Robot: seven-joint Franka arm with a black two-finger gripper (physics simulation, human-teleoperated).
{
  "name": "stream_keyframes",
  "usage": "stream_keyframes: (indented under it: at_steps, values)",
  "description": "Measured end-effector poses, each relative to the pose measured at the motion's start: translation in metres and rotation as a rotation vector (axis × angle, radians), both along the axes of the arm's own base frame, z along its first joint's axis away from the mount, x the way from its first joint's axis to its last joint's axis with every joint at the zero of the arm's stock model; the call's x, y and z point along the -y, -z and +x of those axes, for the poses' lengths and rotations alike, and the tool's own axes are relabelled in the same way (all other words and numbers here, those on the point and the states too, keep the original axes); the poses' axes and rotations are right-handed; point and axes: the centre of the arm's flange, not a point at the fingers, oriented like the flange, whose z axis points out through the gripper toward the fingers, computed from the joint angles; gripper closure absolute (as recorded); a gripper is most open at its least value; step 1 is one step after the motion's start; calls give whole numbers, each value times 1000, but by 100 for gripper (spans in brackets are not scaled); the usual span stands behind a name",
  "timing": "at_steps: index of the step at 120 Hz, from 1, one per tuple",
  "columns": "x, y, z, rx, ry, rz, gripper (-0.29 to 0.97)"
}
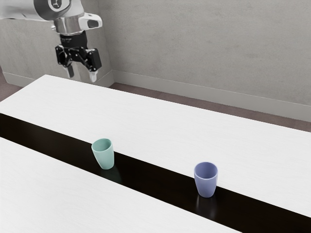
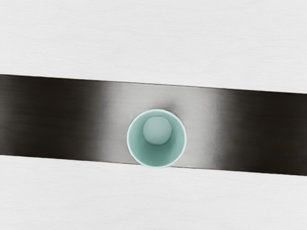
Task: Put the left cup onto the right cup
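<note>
At the exterior view's left you have the arm (image 1: 58,9) high above the far corner of the bench (image 1: 160,121), with its black gripper (image 1: 81,74) hanging well above the surface. The fingers (image 1: 93,74) are spread wide apart and have hold of nothing. Moving rightward, you come to the green cup (image 1: 103,153), the left one of the pair. It is a pale mint tumbler with smooth matte walls that narrow slightly toward the base and a rounded rim, and it stands upright with its mouth open to the top. It sits on the dark strip (image 1: 53,136), a glossy black band that runs across the matte white bench top and carries a faint reflection under the cup. In the wrist view you look straight down into this cup (image 2: 156,138): a round mint rim, a smaller, paler circle for its floor, and the shiny strip (image 2: 57,115) beneath it between two white bench areas (image 2: 153,38). Further toward the exterior view's right, well apart from the green one, stands the purple cup (image 1: 206,178). It has the same tapered shape, a smooth lavender-blue colour, and it is also upright on the dark strip. Behind the bench you see a plain grey wall (image 1: 209,43) with a rough concrete look.
</note>
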Motion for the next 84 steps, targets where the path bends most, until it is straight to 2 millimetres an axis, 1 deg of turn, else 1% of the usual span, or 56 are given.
stream_keyframes:
  at_steps: [28, 46, 84]
  values:
    - [0, 28, 10, -21, 5, 5, 2]
    - [-1, 52, 11, -34, 5, 4, 2]
    - [-4, 92, 12, -42, 4, 3, 2]
